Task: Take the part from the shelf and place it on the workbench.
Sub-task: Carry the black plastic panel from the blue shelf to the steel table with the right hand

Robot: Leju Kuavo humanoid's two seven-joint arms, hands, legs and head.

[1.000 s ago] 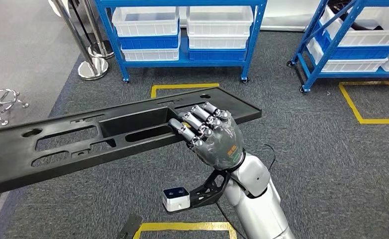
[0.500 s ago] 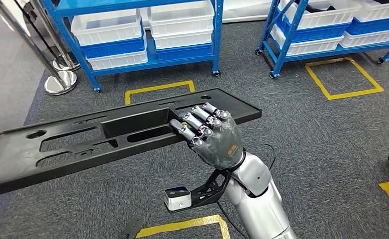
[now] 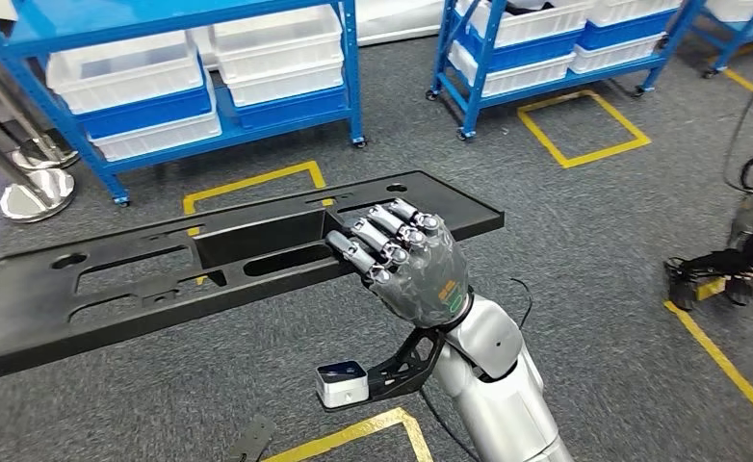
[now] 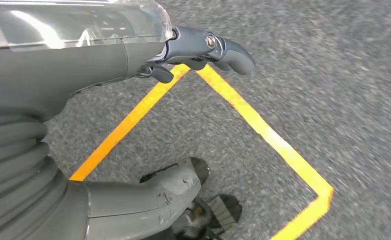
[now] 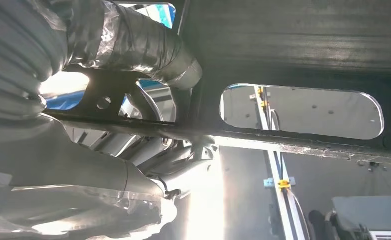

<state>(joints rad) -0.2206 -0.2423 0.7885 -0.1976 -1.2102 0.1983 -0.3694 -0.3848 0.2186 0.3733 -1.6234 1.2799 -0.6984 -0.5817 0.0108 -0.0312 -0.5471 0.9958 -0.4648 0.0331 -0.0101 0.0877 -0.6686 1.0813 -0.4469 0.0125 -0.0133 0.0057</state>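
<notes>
Grey carpet [image 3: 584, 250] marked with yellow tape squares [image 3: 584, 130] is seen underfoot; blue shelving racks [image 3: 161, 87] loaded with white and blue bins [image 3: 122, 72] stand along the far side, and chrome post bases [image 3: 36, 197] sit at the far left. Some dark equipment with cables [image 3: 739, 250] is noted at the right edge.

The part, a long black panel [image 3: 161, 289] with slotted cut-outs, is held clear of the shelving, in the air in front of the robot. Its long axis runs across the view, from low on the left to higher on the right. The right hand [image 3: 406, 265] grips it towards its right end: the fingers [image 3: 377, 241] are curled over the near edge into a cut-out, and in the right wrist view the panel's underside [image 5: 293, 45] is seen close above the right hand [image 5: 133, 165], with the thumb wrapped beneath.

The left hand [image 4: 203, 47] hangs over the carpet and a yellow line [image 4: 263, 135], with nothing seen in it; how far its fingers are opened cannot be told.

No workbench is in sight. The carry is judged to be in progress. Most of the panel overhangs to the left of the grip, so swing room on that side, towards the posts and racks, is judged the main concern.
</notes>
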